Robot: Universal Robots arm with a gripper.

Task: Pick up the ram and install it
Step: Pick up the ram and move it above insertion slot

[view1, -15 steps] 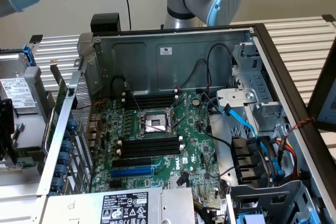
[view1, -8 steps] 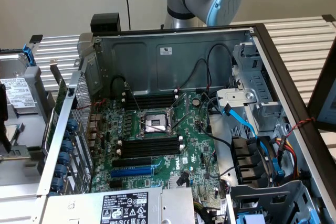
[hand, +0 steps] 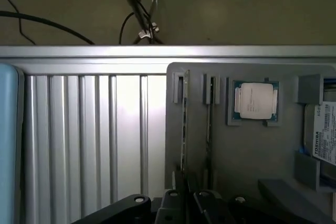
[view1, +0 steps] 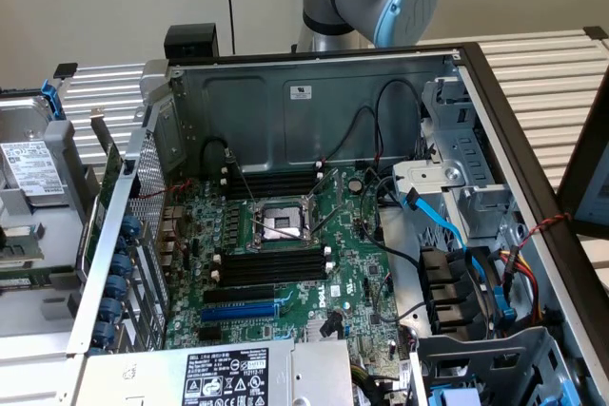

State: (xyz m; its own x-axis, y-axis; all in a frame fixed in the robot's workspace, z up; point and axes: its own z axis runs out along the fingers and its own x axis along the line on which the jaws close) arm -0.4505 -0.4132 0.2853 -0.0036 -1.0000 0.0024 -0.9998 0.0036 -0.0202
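Grey tray (hand: pixel 252 150), ram (hand: pixel 184 124) at tool (hand: pixel 187 199).

Green printed motherboard (view1: pixel 328 273) takes the eye, speckled with tiny silver and black parts! On it, long black memory slots (view1: pixel 271 263) tipped with white clips, and one bright blue expansion slot (view1: pixel 238 312). A silver square processor socket (view1: pixel 279 225) gleams at its centre. Beside the motherboard run light blue flat cables (view1: pixel 447 225) and red-and-yellow wires (view1: pixel 525 282). The open metal computer case (view1: pixel 314 92) is dull grey. The ribbed aluminium table (view1: pixel 542 64) is silvery, evenly striped. Up close now: matte black tool (hand: pixel 187 199), flat grey plastic tray (hand: pixel 252 156), thin ram stick (hand: pixel 184 124) showing a dark edge with pale glints, and a silver-topped square processor chip (hand: pixel 255 100) rimmed in green.
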